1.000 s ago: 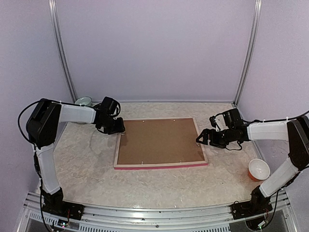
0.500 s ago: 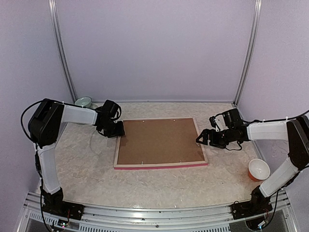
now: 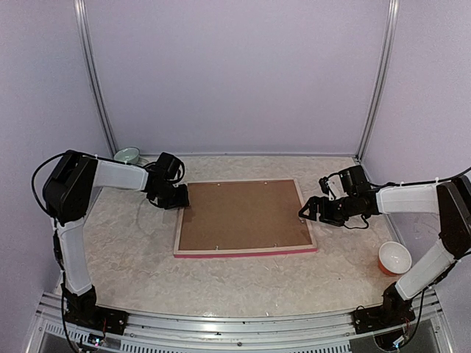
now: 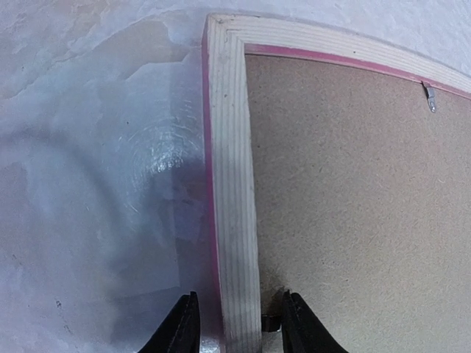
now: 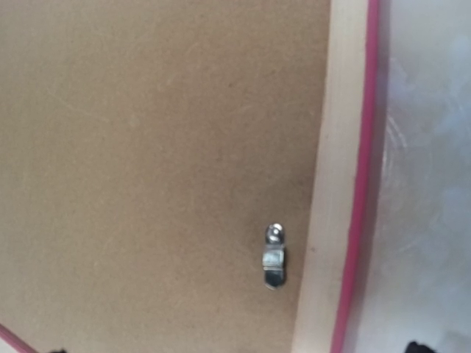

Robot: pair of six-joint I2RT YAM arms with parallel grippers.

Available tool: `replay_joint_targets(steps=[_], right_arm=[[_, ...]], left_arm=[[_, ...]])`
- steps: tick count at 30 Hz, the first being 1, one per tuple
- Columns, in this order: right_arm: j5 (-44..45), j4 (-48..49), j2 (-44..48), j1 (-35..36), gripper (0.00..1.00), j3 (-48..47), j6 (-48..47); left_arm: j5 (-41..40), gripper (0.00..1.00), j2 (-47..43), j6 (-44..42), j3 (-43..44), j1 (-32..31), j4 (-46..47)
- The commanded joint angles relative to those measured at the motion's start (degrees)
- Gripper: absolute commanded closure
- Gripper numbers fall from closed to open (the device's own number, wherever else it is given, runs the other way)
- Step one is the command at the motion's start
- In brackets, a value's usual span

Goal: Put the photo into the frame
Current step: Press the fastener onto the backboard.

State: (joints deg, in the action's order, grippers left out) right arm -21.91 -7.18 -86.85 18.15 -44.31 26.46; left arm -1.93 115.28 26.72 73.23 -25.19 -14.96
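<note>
A pale, marbled table [image 3: 243, 283] is carrying the frame [image 3: 243, 252], which is lying face down between the two grippers. Its flat, grained wooden back is showing, with a bright pink band running along the outer edge. A brown, matte fibreboard backing [image 3: 243, 213] is filling its opening. The photo is not showing in any view, and whether it is lying under the backing cannot be told.

The left gripper [image 3: 183, 196] is hovering with its fingers spread, straddling the rail beneath it near the far corner. One finger is standing outside the rail and one inside, and neither is plainly pressing the wood. The right gripper [image 3: 305, 211] is reaching over the opposite rail. It is apparently spread too, since only dark tips are showing at the corners of its own view.

The step in hand is looking like work on the back of the frame. The next move is probably calling for one arm to steady the frame while a fingertip turns a small, shiny metal clip [image 5: 274, 257] lying just below the right gripper, its end overlapping the backing beside the rail.
</note>
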Motion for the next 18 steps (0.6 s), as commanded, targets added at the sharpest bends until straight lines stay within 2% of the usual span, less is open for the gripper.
replay_joint_targets(steps=[1, 7, 11, 18], right_arm=[[0.0, 0.2, 0.2, -0.9, 0.01, -0.2, -0.2], [-0.2, 0.4, 0.1, -0.9, 0.01, -0.2, -0.1], [-0.2, 0.3, 0.2, -0.9, 0.01, -0.1, -0.1], [-0.1, 0.4, 0.3, -0.9, 0.01, 0.1, -0.1]], left_arm=[[-0.6, 0.61, -1.1, -0.5, -1.6, -0.5, -1.5], [-0.8, 0.61, -1.8, -0.4, -2.1, -0.4, -1.4], [-0.7, 0.52, -2.2, -0.3, -2.1, -0.4, -1.4], [0.0, 0.52, -2.6, -0.3, -1.9, -0.3, -1.3]])
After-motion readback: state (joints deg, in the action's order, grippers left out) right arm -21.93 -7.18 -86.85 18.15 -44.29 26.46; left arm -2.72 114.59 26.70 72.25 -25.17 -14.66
